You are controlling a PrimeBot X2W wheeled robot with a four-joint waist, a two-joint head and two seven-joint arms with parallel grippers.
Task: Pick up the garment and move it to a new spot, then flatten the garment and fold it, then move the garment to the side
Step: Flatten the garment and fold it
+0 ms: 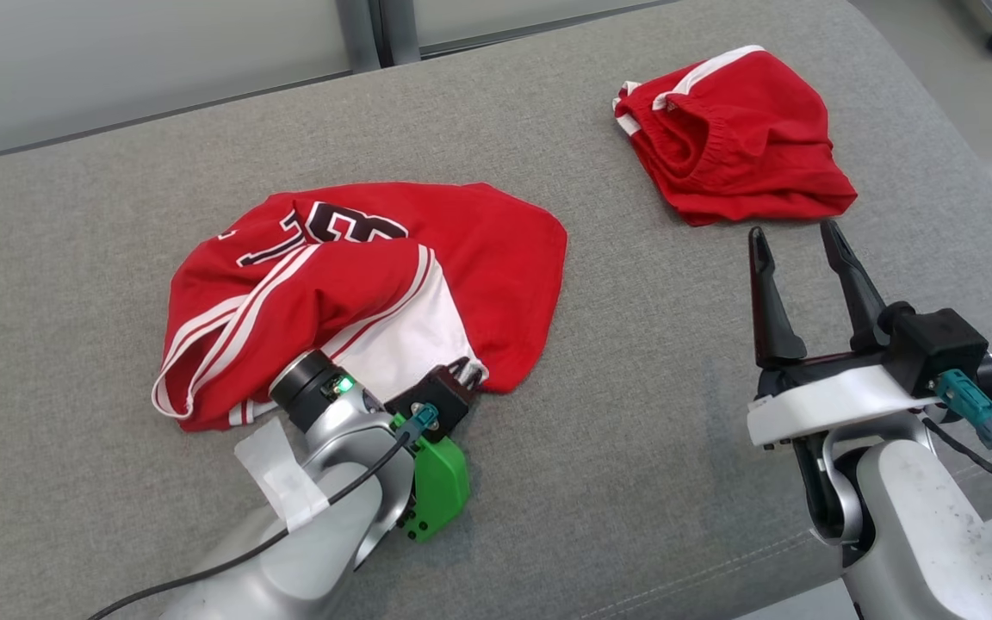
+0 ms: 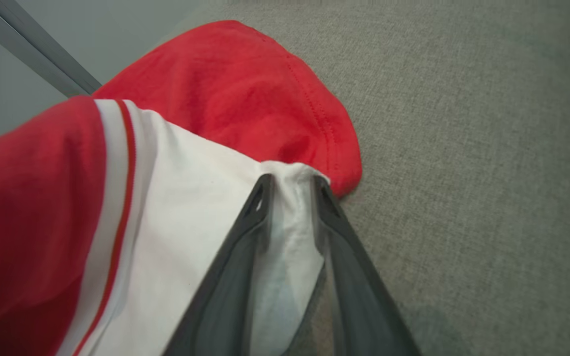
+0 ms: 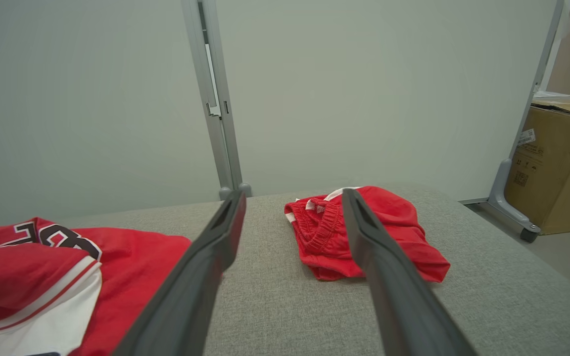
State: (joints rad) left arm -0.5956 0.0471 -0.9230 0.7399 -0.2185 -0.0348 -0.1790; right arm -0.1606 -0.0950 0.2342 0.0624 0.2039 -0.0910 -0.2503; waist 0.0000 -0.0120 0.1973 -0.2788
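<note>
1. My left pincer [image 2: 292, 185] has its jaws partway in, and a bunched white fold of the shirt [image 1: 461, 250] is pinched between the two tips. In the left wrist view the cloth touches both fingers and narrows where they meet it, so I read this as a grip.
2. The hold is on the near right edge of the heap, where the white side panel [image 2: 191, 198] meets the red hem.
3. From that point the rest of the shirt lies away from the pincer and off to my left. It is crumpled and folded over itself, with its long axis running roughly side to side across the grey cushion [image 1: 634, 387].
4. Lifting from this corner should let the bulk hang down and trail to the left, so I judge the carry needs height before any sideways travel.
5. My right pincer [image 1: 793, 232] stands wide open and empty, hovering well apart to the right. The left arm is plainly the nearer one to the shirt.
6. The right pincer points at a pair of red shorts [image 1: 746, 146] lying just beyond its tips on the far right of the cushion, apart from the shirt.
</note>
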